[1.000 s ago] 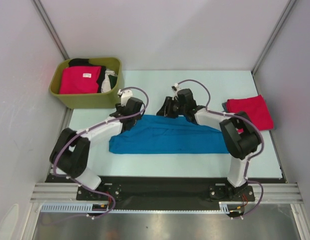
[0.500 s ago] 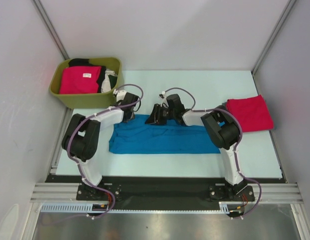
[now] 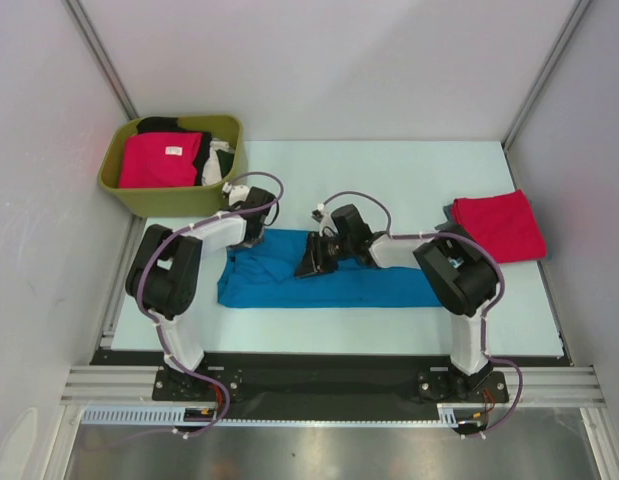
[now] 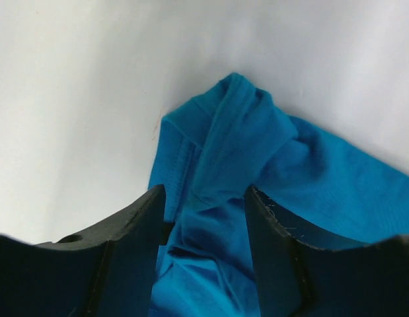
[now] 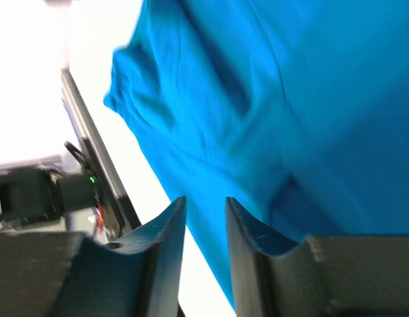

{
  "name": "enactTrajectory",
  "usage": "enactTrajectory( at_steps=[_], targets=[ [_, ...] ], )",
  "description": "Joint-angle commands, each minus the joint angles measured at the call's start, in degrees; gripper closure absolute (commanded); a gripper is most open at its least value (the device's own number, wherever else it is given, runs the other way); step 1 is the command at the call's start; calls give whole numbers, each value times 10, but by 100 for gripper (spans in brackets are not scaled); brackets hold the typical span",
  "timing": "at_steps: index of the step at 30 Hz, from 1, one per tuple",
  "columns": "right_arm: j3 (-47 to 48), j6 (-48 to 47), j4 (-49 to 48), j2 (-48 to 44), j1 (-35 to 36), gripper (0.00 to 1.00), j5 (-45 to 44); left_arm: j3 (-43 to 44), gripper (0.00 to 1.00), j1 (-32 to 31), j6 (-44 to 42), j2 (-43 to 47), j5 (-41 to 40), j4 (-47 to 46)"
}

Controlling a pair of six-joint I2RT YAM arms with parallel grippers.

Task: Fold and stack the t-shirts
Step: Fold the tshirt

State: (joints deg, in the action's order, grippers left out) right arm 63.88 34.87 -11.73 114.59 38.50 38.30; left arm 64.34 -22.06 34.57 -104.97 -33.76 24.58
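— What's hard to make out?
— From above, the left gripper [image 4: 204, 191] is hidden under its own wrist, at the far left corner of the bright blue cotton t-shirt [image 3: 334, 282] lying mid-table [image 3: 389, 170]. Its wrist camera shows the fingers apart astride a bunched ridge of cloth. I cannot tell if they are squeezing it.
— The right gripper [image 5: 205, 200]?
— The gap is narrow and the blue cloth behind it is blurred, so the grip is unclear. A second ago it stood at the shirt's far edge, and now it is over the middle.
— Else?
— A folded red t-shirt [image 3: 499, 226] by the right edge, seen only from above.
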Motion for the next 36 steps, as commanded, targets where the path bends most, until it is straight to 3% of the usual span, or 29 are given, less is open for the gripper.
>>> enactTrajectory(
  at_steps=[1,5,9,12,15,19,27,36],
  targets=[
    [-26,-56,48,-66,-1,61,-31,4,43,11,8,13,-23,11],
    [-3,-84,86,-77,17,53,-82,-2,44,11,10,31,-19,9],
    [11,-6,101,-67,29,53,-109,-34,44,11,6,70,-4,-12],
    [-33,70,25,-73,44,55,-125,-75,44,10,1,122,27,-49],
    [-78,184,-112,-73,63,58,-146,-117,42,9,3,177,53,-80],
    [-87,272,-161,-58,93,59,-207,-171,39,9,27,257,78,-113],
    [-74,325,-181,-28,114,56,-262,-263,36,9,84,387,65,-114],
    [-53,303,-111,-26,120,57,-330,-353,35,9,122,514,55,-146]
  ],
)
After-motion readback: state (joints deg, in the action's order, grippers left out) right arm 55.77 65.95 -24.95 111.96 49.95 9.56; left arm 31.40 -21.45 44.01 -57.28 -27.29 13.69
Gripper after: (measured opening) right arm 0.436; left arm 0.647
